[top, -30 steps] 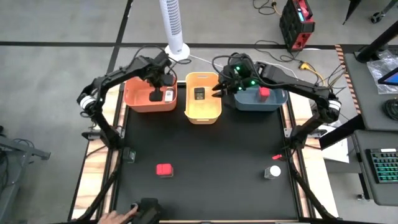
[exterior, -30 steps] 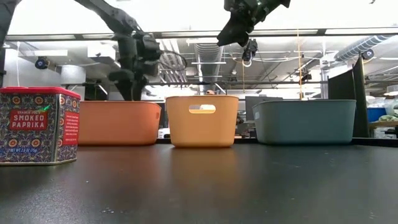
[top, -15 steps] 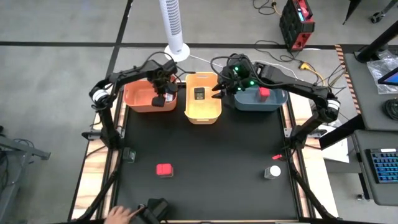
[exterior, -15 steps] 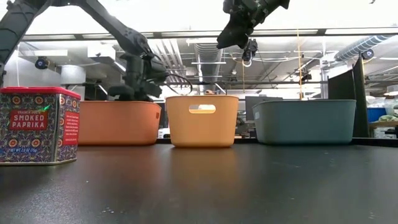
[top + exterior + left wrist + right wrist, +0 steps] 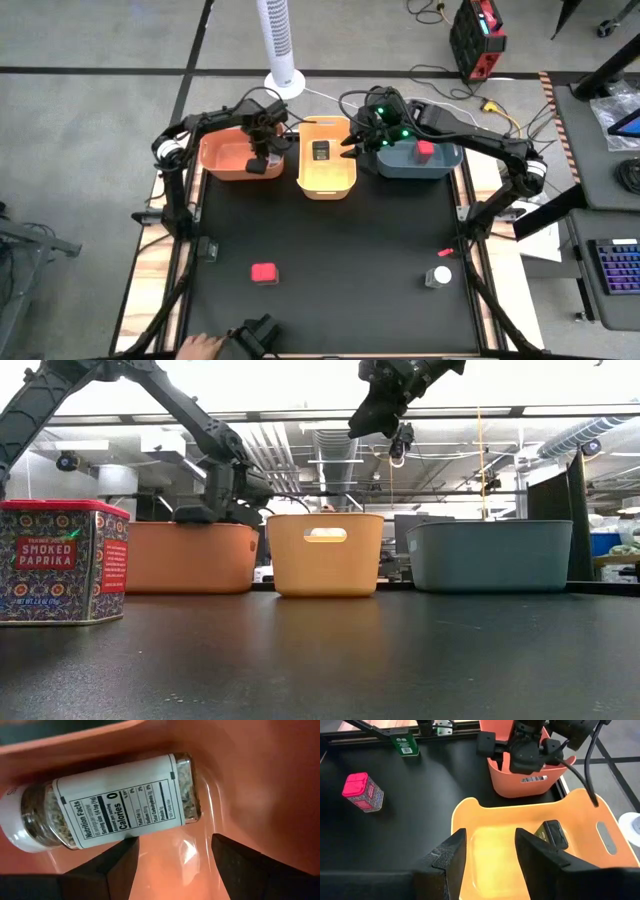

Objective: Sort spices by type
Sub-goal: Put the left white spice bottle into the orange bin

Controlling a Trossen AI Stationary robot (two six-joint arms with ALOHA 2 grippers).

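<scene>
- The black bench carried three bins at its far edge: a coral bin, a yellow bin and a grey-blue bin.
- The left gripper had dropped deep into the coral bin since a second earlier; its jaws stood apart, released, just short of a clear white-capped jar lying on its side on the bin floor.
- The right gripper hovered unchanged over the yellow bin's right edge, jaws parted and empty.
- A black tin lay in the yellow bin, a red tin in the grey-blue one.
- On the near bench, unmoved, sat a red paprika tin and a second jar.
</scene>
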